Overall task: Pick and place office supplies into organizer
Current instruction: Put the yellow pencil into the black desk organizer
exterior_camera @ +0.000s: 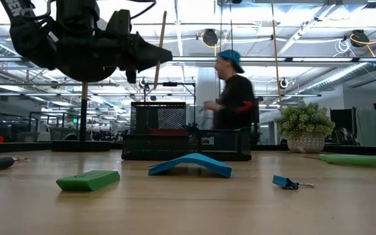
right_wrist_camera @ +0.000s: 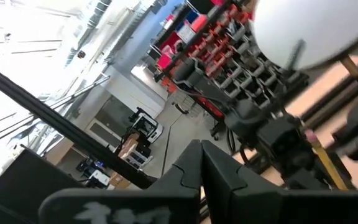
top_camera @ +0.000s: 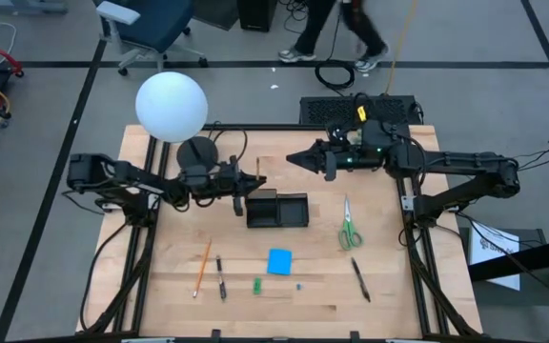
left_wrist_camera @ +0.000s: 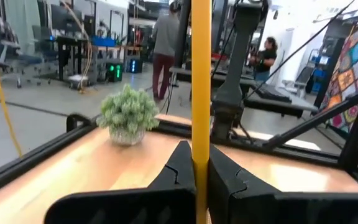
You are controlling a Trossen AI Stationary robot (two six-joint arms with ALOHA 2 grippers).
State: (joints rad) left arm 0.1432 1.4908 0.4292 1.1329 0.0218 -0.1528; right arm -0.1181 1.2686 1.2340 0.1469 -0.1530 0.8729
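Your left gripper (top_camera: 254, 180) is clenched on one pencil (left_wrist_camera: 201, 93) above the organizer's (top_camera: 277, 210) left end, your right gripper (top_camera: 294, 159) waits closed and empty, and the scissors (top_camera: 348, 227), note pad (top_camera: 279, 261), pens and orange pencil (top_camera: 202, 266) remain on the table.

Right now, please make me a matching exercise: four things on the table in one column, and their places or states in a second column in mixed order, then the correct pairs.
Things:
1. yellow pencil
2. scissors
3. blue note pad
4. organizer

Places or states:
A. lies bowed toward the table's front, between two pens
B. held upright in the shut left end effector
C. lies on the wood to the right of the organizer
D. black tray standing just below the left end effector in the high view

Pairs: 1-B, 2-C, 3-A, 4-D
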